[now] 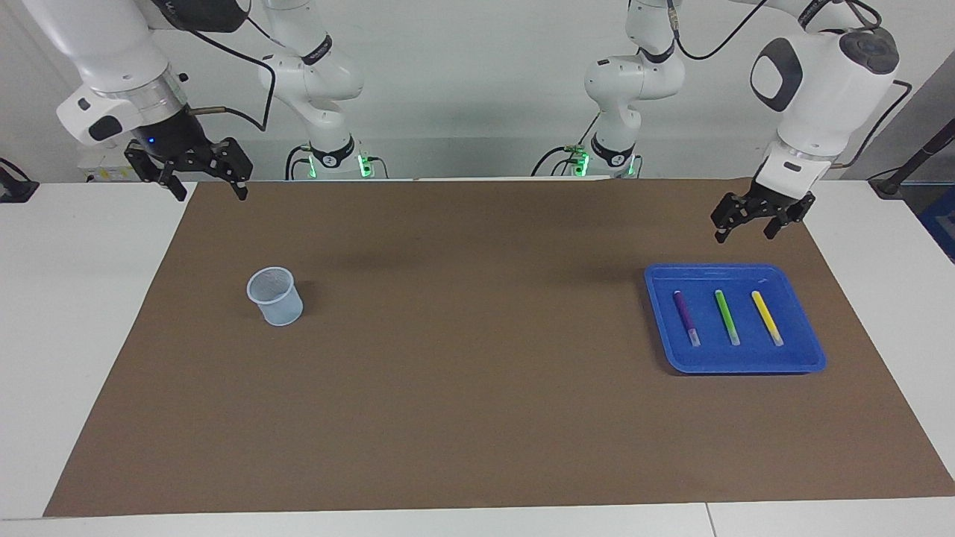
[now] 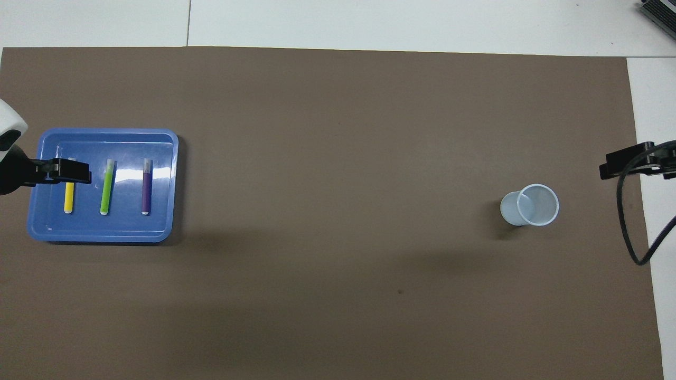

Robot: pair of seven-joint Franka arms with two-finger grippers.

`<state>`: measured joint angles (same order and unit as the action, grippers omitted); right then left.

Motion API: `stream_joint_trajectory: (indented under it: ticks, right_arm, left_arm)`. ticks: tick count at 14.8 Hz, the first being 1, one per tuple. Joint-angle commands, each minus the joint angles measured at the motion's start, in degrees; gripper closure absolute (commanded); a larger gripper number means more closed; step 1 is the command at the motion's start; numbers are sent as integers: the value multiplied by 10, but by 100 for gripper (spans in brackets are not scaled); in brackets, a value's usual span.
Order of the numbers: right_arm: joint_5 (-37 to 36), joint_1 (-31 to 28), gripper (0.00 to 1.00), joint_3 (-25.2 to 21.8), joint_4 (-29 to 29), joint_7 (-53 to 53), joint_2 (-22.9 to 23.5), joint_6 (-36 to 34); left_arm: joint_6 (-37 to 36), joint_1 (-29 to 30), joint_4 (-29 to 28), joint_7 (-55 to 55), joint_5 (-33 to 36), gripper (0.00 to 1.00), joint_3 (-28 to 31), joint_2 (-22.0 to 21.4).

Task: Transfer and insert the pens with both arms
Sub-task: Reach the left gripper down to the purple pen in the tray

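I see the brown mat [image 1: 477, 418] spanning the table. The left gripper [image 1: 743, 230] hangs in the air with fingers spread over the mat by the tray [image 1: 809, 350] — empty. The right gripper [image 1: 209, 192] waits, fingers spread, at the mat's edge. The cup [image 1: 276, 297] stands toward its end. Purple pen [image 1: 685, 316], green pen [image 1: 726, 316] and yellow pen [image 1: 766, 316] lie side by side in the tray.

One camera sits high across the table [image 1: 89, 313], facing the robots and looking down from a distance; it takes in the whole brown mat [image 1: 477, 350] and the arms at the top. The other hangs high above the robots' end, looking steeply down and forward. Both share the mat, the blue tray [image 1: 809, 350] [image 2: 34, 229] and the cup [image 1: 276, 297] [image 2: 529, 206], half a turn apart.
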<state>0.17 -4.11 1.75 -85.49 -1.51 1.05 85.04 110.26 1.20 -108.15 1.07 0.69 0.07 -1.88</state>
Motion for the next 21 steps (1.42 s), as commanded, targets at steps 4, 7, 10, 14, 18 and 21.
stream_joint_trajectory:
  ticks: [4,7,10,14,18,21]
  right_arm:
    - [3,-2,0,5,-10,8,-5,3]
    - [25,0,0,7,-34,10,-10,17]
    - [46,17,0,7,-67,40,-25,44]
    - [106,50,0,7,-98,83,-34,85]
    - [162,71,0,7,-99,113,-33,98]
    - [184,81,0,7,-101,124,-32,99]
  left_arm:
    - [93,6,-3,7,-2,0,-2,68]
    - [122,7,-2,7,-2,0,-2,92]
    - [150,7,-2,7,-2,0,-2,120]
    - [184,0,-4,3,-2,0,-2,162]
    - [208,-1,-5,-4,-2,0,-2,191]
    - [238,-3,-28,-17,-2,2,-2,198]
